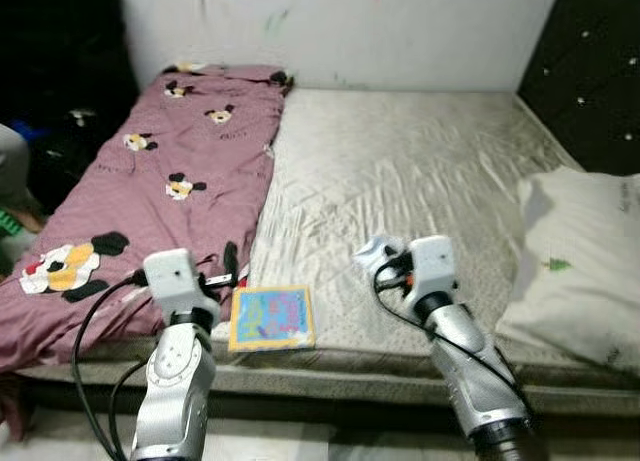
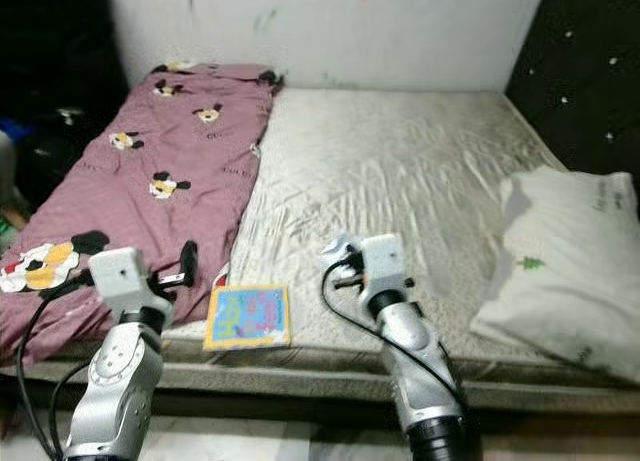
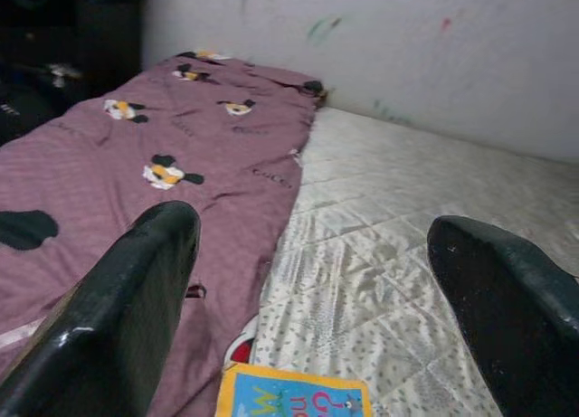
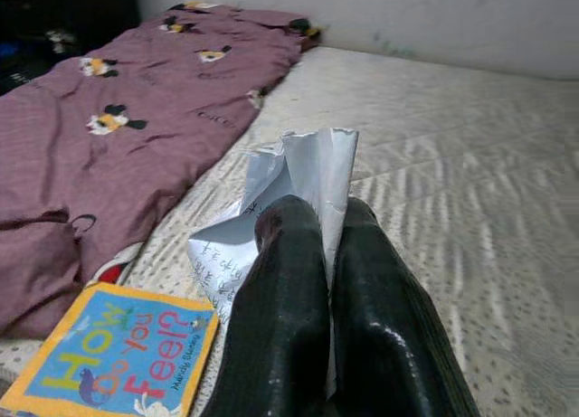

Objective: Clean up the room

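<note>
My right gripper point(image 4: 327, 220) is shut on a crumpled sheet of white paper point(image 4: 291, 177) with handwriting, held well above the mattress point(image 1: 400, 171); from the head camera the paper point(image 1: 376, 250) pokes out ahead of the right wrist. A colourful children's book point(image 1: 272, 317) lies flat at the mattress's near edge, between the two arms, also seen as the book point(image 4: 118, 358). My left gripper point(image 3: 317, 281) is open, its fingers point(image 3: 127, 308) spread above the book's top edge point(image 3: 294, 399) and the pink blanket.
A pink cartoon-mouse blanket point(image 1: 170, 171) covers the bed's left side. A white pillow point(image 1: 585, 261) lies at the right edge. A white wall point(image 1: 350, 26) stands behind the bed, a dark padded headboard point(image 1: 590, 71) at right, dark clutter point(image 1: 50, 121) at left.
</note>
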### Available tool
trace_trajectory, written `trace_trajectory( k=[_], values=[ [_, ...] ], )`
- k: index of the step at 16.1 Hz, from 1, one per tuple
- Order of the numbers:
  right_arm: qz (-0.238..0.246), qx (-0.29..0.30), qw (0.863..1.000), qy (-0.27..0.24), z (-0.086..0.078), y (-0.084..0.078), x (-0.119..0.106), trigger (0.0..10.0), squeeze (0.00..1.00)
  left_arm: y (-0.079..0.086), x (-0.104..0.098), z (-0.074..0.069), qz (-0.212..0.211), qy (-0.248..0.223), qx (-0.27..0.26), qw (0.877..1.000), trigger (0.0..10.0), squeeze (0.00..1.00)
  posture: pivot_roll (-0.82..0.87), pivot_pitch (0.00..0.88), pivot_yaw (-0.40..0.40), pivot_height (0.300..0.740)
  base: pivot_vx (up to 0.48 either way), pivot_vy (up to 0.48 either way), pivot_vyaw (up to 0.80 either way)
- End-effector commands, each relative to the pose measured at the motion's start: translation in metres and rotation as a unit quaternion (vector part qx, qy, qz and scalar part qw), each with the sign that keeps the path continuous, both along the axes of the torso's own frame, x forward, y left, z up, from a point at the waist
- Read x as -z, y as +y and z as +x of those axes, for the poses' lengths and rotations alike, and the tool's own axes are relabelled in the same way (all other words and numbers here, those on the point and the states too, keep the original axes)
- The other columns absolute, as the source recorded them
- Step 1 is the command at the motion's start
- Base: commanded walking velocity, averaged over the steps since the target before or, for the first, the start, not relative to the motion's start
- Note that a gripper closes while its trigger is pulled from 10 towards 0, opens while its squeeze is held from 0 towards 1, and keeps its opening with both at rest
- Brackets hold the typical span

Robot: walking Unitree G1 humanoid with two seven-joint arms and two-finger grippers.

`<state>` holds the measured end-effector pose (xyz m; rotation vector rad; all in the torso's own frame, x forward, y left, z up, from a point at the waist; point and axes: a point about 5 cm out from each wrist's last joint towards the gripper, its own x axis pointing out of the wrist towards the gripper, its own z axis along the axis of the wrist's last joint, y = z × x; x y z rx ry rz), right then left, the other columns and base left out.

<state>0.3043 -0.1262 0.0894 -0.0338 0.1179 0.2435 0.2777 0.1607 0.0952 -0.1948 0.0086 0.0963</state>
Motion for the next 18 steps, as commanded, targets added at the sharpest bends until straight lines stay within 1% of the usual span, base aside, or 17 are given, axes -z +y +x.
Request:
trace_trajectory(
  k=[1, 4, 5, 8, 18],
  values=[
    [0.007, -0.017, 1.0, -0.009, 0.0017, 0.0087, -0.0053, 10.0, 0.0, 0.0051, -0.0008, 0.0007, 0.008, 0.0, -0.007, 1.0, 10.0, 0.0, -0.01, 0.004, -0.014, 0.74, 0.0, 0.48, 0.0],
    [0.006, -0.019, 1.0, -0.006, 0.0016, 0.009, -0.0039, 10.0, 0.0, 0.0053, -0.0011, 0.0012, 0.009, -0.002, -0.009, 1.0, 10.0, 0.0, -0.01, 0.002, -0.014, 0.74, 0.0, 0.412, 0.0],
    [0.005, -0.02, 1.0, -0.005, 0.0017, 0.0089, -0.0037, 10.0, 0.0, 0.0021, -0.0042, -0.0001, 0.004, -0.016, 0.01, 1.0, 10.0, 0.0, -0.01, 0.002, -0.014, 0.74, 0.0, 0.0, 0.0],
    [0.005, -0.021, 1.0, -0.005, 0.0021, 0.009, -0.0036, 10.0, 0.0, -0.0009, -0.0058, -0.0013, -0.004, -0.023, 0.028, 0.999, 10.0, 0.0, -0.01, 0.0, -0.014, 0.74, 0.0, 0.0, 0.0],
    [0.005, -0.017, 1.0, -0.002, 0.0026, 0.0086, -0.0009, 10.0, 0.0, -0.0006, -0.0059, -0.0019, -0.002, -0.026, 0.032, 0.999, 10.0, 0.0, -0.01, 0.0, -0.012, 0.74, 0.36, 0.0, 0.0]
  ],
)
